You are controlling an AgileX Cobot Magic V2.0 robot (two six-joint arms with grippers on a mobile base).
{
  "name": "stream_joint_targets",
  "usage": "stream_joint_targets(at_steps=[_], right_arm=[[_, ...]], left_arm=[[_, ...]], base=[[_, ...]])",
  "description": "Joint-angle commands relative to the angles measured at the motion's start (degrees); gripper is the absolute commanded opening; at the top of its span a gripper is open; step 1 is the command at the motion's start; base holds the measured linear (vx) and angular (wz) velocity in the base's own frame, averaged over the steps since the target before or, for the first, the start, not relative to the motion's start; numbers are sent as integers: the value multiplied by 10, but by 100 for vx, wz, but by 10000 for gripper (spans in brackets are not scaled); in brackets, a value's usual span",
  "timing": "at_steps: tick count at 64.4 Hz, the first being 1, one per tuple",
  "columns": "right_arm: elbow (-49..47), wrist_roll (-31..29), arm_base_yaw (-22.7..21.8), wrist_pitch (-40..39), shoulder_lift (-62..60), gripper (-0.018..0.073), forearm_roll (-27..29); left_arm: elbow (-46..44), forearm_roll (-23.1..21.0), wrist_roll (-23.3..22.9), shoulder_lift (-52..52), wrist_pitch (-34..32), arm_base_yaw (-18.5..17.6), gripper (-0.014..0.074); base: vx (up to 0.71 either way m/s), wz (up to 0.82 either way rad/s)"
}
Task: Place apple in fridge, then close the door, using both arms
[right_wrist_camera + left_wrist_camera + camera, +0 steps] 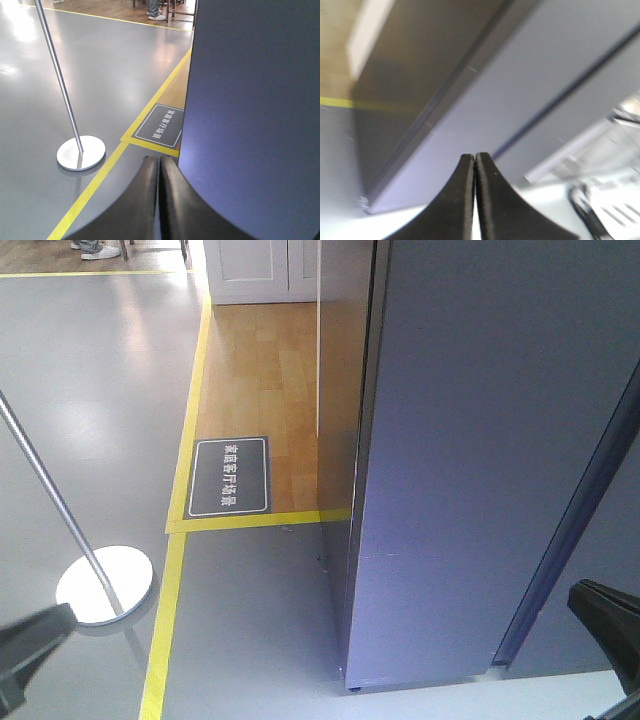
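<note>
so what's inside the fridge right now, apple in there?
Can't tell. The fridge shows only dark grey outer panels in every view; its interior is covered, and no apple is visible anywhere. Left hand and right hand are both shut and hold nothing.

Dark grey fridge [440, 470], door [590, 570] seemingly closed.

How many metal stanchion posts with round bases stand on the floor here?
1: a silver metal post on a round base, on the grey floor left of the yellow tape line. Others may be out of frame.
</note>
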Motion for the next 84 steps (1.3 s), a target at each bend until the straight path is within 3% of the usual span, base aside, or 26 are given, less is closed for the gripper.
stream_joint_targets(at_steps=[1,12,18,39,43,47,54,59,65,67,77,84], right_arm=[[-15,-7,-2,-20,2,-3,16],[-15,-7,-2,-20,2,-3,16],[-15,-7,-2,-20,2,-3,16],[-15,-7,-2,-21,2,-3,16],[-15,-7,-2,-21,2,-3,16],[-15,-7,-2,-21,2,-3,16],[-15,-7,-2,-21,2,-3,16],[-15,-7,-2,-21,2,-3,16],[-15,-7,-2,-21,2,-3,16],[-15,-7,-2,-21,2,-3,16],[-15,-7,-2,-21,2,-3,16],[-15,-7,-2,-21,2,-3,16]], left_arm=[[-16,-27,-3,0,-59,1,-6],[-16,-30,-3,0,-89,1,-6],[-16,-73,-3,0,-80,1,-6],[-15,-471,-3,0,-48,1,-6],[-15,-530,-3,0,-52,1,-6],[-15,-565,-3,0,-56,1,-6],[-15,-576,18,0,-49,0,-6],[-15,-576,108,0,-43,-2,-6],[-15,-575,271,0,-38,-2,-6],[-15,-573,351,0,-34,-2,-6],[19,-574,602,0,-19,-2,-6],[52,-628,700,-4,5,-2,-6]], base=[[0,0],[0,0],[0,0],[0,0],[0,0],[0,0],[0,0],[0,0],[0,0],[0,0],[0,0],[0,0]])
